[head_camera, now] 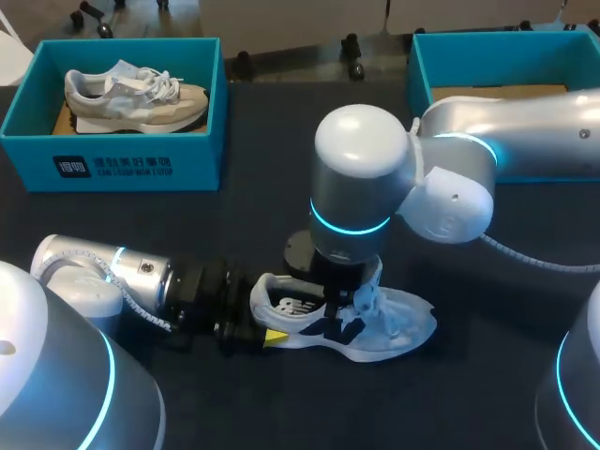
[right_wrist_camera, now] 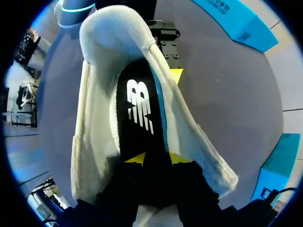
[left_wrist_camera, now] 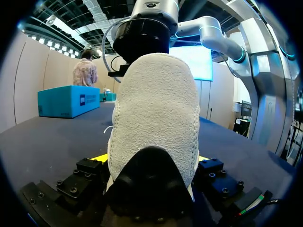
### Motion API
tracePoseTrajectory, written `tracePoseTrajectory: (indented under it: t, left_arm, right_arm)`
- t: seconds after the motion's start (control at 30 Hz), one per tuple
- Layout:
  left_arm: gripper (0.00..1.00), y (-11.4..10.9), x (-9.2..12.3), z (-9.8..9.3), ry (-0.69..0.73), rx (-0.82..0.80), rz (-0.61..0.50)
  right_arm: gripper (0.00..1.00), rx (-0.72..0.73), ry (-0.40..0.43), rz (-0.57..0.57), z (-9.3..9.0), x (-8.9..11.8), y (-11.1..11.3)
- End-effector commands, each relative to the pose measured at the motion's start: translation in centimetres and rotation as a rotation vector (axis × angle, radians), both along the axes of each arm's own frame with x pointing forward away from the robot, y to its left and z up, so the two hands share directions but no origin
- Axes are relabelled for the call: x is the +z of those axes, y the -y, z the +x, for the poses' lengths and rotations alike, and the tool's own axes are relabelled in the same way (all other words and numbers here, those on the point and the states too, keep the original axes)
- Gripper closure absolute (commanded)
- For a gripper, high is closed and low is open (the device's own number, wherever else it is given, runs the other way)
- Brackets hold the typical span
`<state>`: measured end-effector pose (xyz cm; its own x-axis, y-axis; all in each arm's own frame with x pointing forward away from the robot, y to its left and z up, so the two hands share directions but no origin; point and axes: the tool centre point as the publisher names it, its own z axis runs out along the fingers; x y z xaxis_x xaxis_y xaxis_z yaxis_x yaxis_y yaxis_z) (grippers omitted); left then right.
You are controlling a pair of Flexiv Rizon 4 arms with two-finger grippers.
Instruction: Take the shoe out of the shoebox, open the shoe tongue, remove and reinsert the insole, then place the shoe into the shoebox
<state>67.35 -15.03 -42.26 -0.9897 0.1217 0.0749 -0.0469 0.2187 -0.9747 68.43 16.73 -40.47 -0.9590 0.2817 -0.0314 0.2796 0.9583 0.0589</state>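
The white sneaker (head_camera: 403, 323) lies on its sole on the dark surface (head_camera: 253, 206). The left tool (left_wrist_camera: 151, 160) is clenched on its heel from 2 sides. The right tool (right_wrist_camera: 156, 158) reaches into its opening over the black insole (right_wrist_camera: 139, 101); whether it grips cannot be told. Well apart, a teal shoebox (head_camera: 141, 159) holds 1 other sneaker (head_camera: 131, 94).

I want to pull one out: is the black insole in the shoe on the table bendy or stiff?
Probably bendy: the insole looks thin, lying flat in the shoe. Likely light too. It may cling, sitting snug between the sides.
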Motion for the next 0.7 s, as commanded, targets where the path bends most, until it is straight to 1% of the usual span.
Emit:
tracePoseTrajectory:
  t: [0.03, 0.17, 0.2, 0.23, 0.27, 0.43, 0.57, 0.7]
  left_arm:
    - [1.0, -0.2, 0.0, 0.0, 0.0, -0.001, 0.002]
    - [1.0, -0.2, 0.0, 0.0, 0.0, -0.001, 0.002]
    - [1.0, -0.2, 0.0, 0.0, 0.0, -0.001, 0.002]
    - [1.0, -0.2, 0.0, 0.0, 0.0, -0.001, 0.002]
    - [1.0, -0.2, 0.0, 0.0, 0.0, -0.001, 0.002]
    - [1.0, -0.2, 0.0, 0.0, 0.0, -0.001, 0.002]
    - [1.0, -0.2, 0.0, 0.0, 0.0, -0.001, 0.002]
    - [1.0, -0.2, 0.0, 0.0, 0.0, -0.001, 0.002]
  right_arm:
    - [0.75, -0.005, -0.022, 0.009, -0.4, -1.3, -0.4]
    - [0.81, -0.019, -0.039, 0.01, -1.3, -1.4, -0.4]
    - [0.84, -0.022, -0.041, 0.01, -1.6, -1.4, -0.4]
    - [0.91, -0.025, -0.042, 0.009, -1.8, -1.4, -0.4]
    - [1.0, -0.029, -0.044, 0.008, -2.0, -1.4, -0.4]
    - [1.0, -0.041, -0.043, 0.002, -2.6, -0.9, -0.2]
    - [1.0, -0.045, -0.025, -0.005, -2.8, -0.1, -0.1]
    - [1.0, -0.043, 0.01, -0.007, -2.8, 0.9, 0.1]
